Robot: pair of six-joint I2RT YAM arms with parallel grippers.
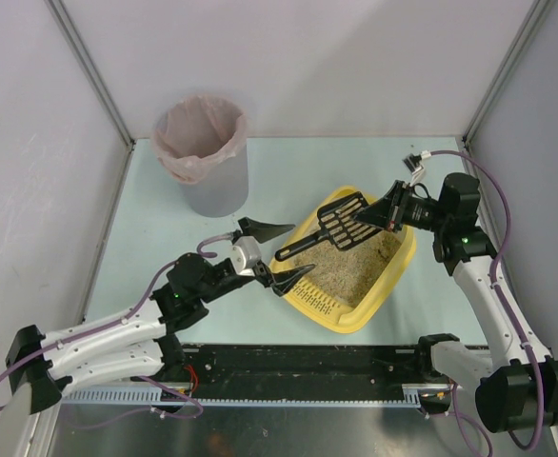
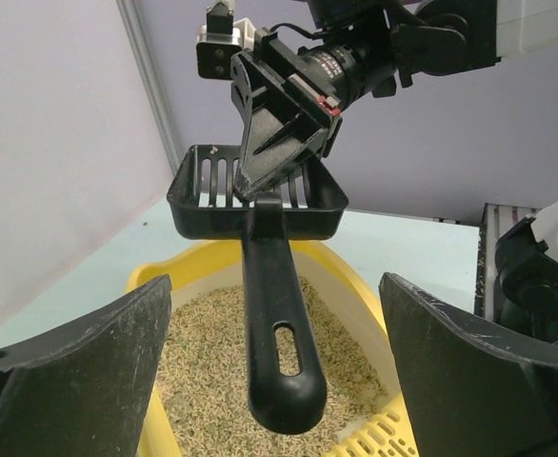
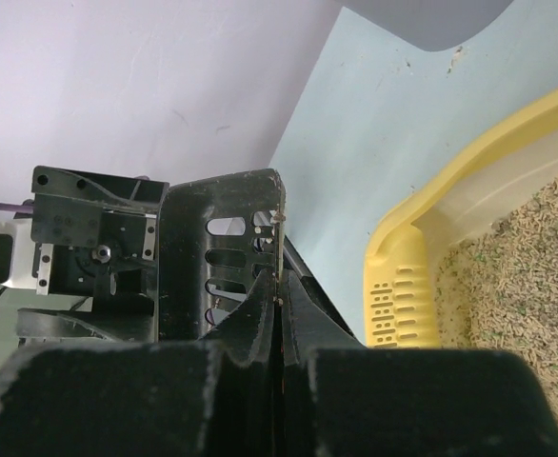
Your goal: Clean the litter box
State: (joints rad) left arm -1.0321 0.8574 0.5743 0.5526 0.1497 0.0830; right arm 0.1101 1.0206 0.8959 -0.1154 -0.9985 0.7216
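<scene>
The yellow litter box (image 1: 386, 283) with beige litter (image 1: 341, 265) lies right of centre, its slotted grille (image 1: 319, 303) at the near edge. My right gripper (image 1: 367, 217) is shut on the rim of a black slotted scoop (image 1: 339, 221) and holds it above the box. The scoop's handle (image 1: 293, 249) points toward my left gripper (image 1: 277, 253), which is open; its fingers stand on either side of the handle end without touching it. In the left wrist view the handle (image 2: 277, 324) hangs between the wide-open fingers (image 2: 79, 376). The right wrist view shows the shut fingertips (image 3: 260, 309) on the scoop wall (image 3: 212, 252).
A grey bin with a pink liner (image 1: 203, 152) stands at the back left of the pale table (image 1: 146, 238). White walls close in the left, back and right. The box's yellow corner (image 3: 400, 276) shows beside the right gripper.
</scene>
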